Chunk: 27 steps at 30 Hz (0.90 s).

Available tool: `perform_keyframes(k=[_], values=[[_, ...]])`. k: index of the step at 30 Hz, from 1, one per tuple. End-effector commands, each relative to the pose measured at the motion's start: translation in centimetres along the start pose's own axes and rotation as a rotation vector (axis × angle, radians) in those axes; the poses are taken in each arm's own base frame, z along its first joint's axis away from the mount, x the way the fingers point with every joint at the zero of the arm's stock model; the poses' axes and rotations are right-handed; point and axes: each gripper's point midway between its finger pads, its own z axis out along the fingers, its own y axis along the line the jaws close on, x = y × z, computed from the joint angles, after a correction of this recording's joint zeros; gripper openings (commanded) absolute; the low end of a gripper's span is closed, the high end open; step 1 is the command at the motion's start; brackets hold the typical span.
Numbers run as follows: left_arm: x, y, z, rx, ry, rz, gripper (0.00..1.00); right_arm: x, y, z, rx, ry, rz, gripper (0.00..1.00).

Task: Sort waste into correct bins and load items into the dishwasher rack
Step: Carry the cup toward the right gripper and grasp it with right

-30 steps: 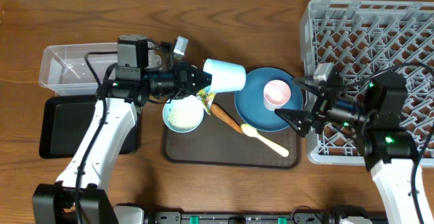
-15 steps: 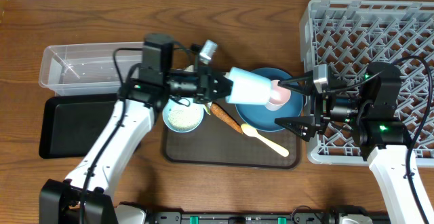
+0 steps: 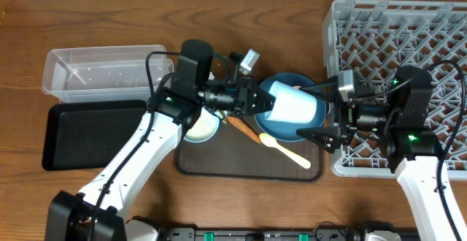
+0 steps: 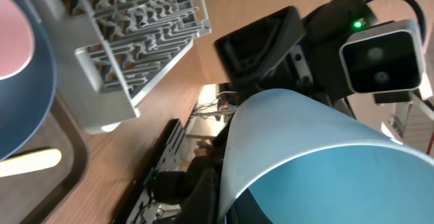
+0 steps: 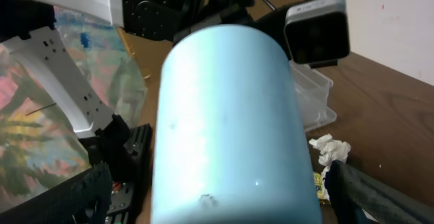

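The smooth, tapered, pale blue cup (image 3: 293, 106) lies sideways above the plate (image 3: 279, 129), clamped at its rim by the left gripper (image 3: 264, 102), its base between the right gripper's (image 3: 306, 111) wide-spread jaws.

A light blue cup (image 3: 295, 108) lies on its side, pinched, seemingly at its rim, by the left gripper (image 3: 266, 104). It sits between the right gripper's (image 3: 301, 111) spread fingers, over a dark blue plate (image 3: 281, 130). The yellow spoon (image 3: 288, 152) and carrot (image 3: 244, 129) are just beneath.

Left arm (image 3: 128, 157) and right arm (image 3: 427, 186): white link shells, black joint housings, looping black cables (image 3: 149, 69); small green lights (image 3: 411, 137) on the right.
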Motion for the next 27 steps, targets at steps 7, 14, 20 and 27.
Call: perform_keyframes(k=[7,14,20,27], values=[[0.21,-1.04,0.95,0.017,0.019,-0.008,0.06,-0.85,0.70,0.36,-0.040,-0.008,-0.068,0.98],[0.21,-1.04,0.95,0.017,0.019,-0.012,0.06,-1.35,0.61,0.36,-0.039,-0.015,-0.123,0.91],[0.20,-1.04,0.95,0.017,0.019,-0.015,0.06,-1.41,0.60,0.36,-0.038,-0.015,-0.131,0.90],[0.20,-1.04,0.95,0.017,0.019,-0.015,0.06,-1.48,0.60,0.36,-0.039,-0.016,-0.137,0.83]])
